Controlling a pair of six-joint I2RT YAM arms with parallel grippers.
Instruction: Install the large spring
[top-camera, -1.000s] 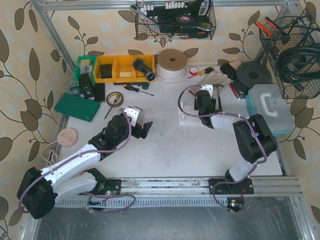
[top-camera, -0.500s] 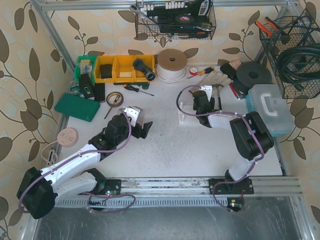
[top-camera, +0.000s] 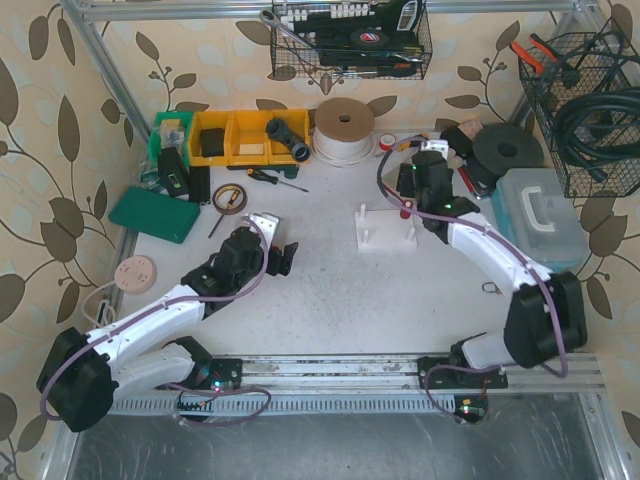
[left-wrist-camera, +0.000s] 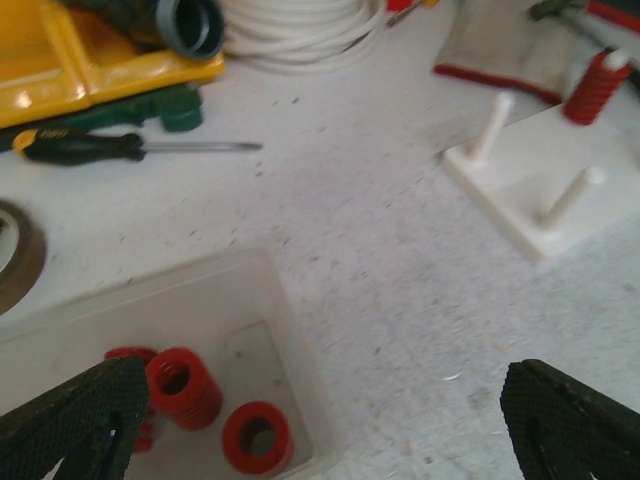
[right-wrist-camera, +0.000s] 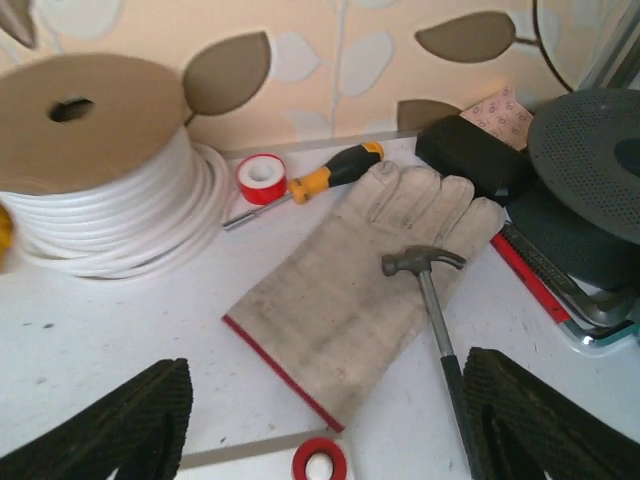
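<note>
Speckled white counter (top-camera: 330, 300) lies under both arms. Since a second ago, we see the right jaws part, empty, and rise. The red coiled large spring (left-wrist-camera: 597, 85) stands on the far right peg of the white peg stand (left-wrist-camera: 540, 210). Left jaws gape, empty.

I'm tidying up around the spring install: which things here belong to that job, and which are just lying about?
Job: peg base, red spring on its peg, tray, spare red springs.
Lying about: glove, hammer, screwdriver, cable spool, red tape roll.
</note>
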